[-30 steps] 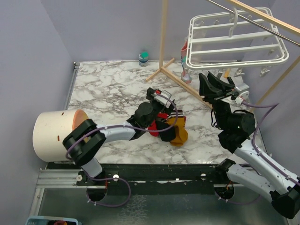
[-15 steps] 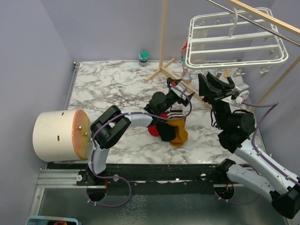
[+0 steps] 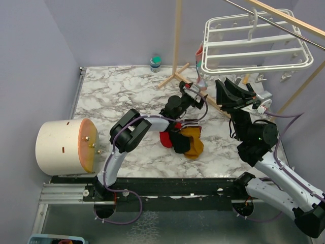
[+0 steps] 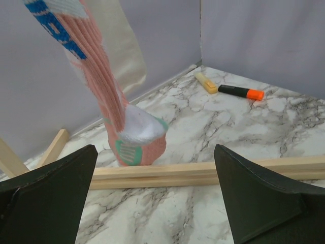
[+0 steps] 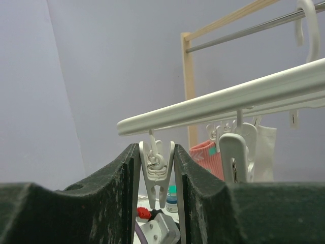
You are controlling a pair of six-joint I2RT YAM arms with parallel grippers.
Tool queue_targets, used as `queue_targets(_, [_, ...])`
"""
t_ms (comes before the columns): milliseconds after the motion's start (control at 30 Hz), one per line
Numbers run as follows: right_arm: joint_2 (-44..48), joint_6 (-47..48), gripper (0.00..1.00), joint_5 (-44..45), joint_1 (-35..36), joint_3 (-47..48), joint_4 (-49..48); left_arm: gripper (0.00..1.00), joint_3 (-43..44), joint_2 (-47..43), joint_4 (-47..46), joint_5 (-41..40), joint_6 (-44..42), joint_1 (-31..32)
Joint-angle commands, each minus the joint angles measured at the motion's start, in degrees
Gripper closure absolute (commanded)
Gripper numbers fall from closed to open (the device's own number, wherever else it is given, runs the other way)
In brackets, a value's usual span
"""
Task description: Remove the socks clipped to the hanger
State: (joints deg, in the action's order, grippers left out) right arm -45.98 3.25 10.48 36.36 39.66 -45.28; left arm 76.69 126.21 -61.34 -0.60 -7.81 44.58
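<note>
Socks in mustard, black and red lie heaped on the marble table, and my left gripper, jaws spread, has swung from them to the pink-and-teal sock, still on the white plastic grid hanger, while my right gripper pinches a white clip there.

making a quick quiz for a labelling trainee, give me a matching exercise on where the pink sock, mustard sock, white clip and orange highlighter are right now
1 pink sock
2 mustard sock
3 white clip
4 orange highlighter

a in a heap on the table
b between the right gripper's fingers
c hanging down ahead of the open left gripper
d lying flat beside a yellow marker

Pairs: 1-c, 2-a, 3-b, 4-d
</note>
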Motion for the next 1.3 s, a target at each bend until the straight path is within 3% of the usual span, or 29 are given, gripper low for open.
queue_targets(0, [0.0,0.3,0.64,-1.7,-0.1,-0.3,0.5,0.01,4.0,2.4,-3.9,0.5,4.9,-1.5])
queue_targets(533, [-0.7,0.3,0.64,-1.7,-0.1,-0.5,0.5,0.03,16.6,12.6,-6.5,4.2,14.7,-3.3])
queue_targets(700, [-0.1,0.4,0.62,-1.4,-0.1,-0.4,1.0,0.42,19.2,14.1,-6.5,5.6,15.6,-3.4])
queue_targets(767, [0.2,0.2,0.59,-1.2,-0.1,-0.1,1.6,0.74,19.2,13.9,-6.4,4.3,15.6,-3.4])
queue_targets(833, [0.7,0.1,0.55,-1.3,-0.1,0.2,2.7,0.96,18.2,13.1,-6.2,3.7,14.7,-3.6])
queue_targets(867, [1.0,0.1,0.52,-1.4,-0.1,0.4,3.5,1.00,17.0,12.3,-6.2,3.7,14.0,-3.8])
queue_targets(1067, [2.9,-0.4,0.24,-0.2,-0.1,-0.5,7.5,1.00,9.2,5.0,-6.2,9.0,11.1,-6.2])
queue_targets(1100, [3.5,-0.8,0.17,0.5,-0.1,-1.2,7.8,1.00,7.9,3.8,-6.3,9.8,10.8,-6.5])
queue_targets(1133, [4.3,-1.2,0.02,1.0,-0.1,-2.0,8.2,1.00,6.6,2.7,-6.3,10.6,10.5,-6.9])
queue_targets(1267, [8.1,-3.0,0.00,4.1,-0.1,-5.9,10.1,1.00,2.0,-1.4,-6.2,11.9,9.0,-7.6])
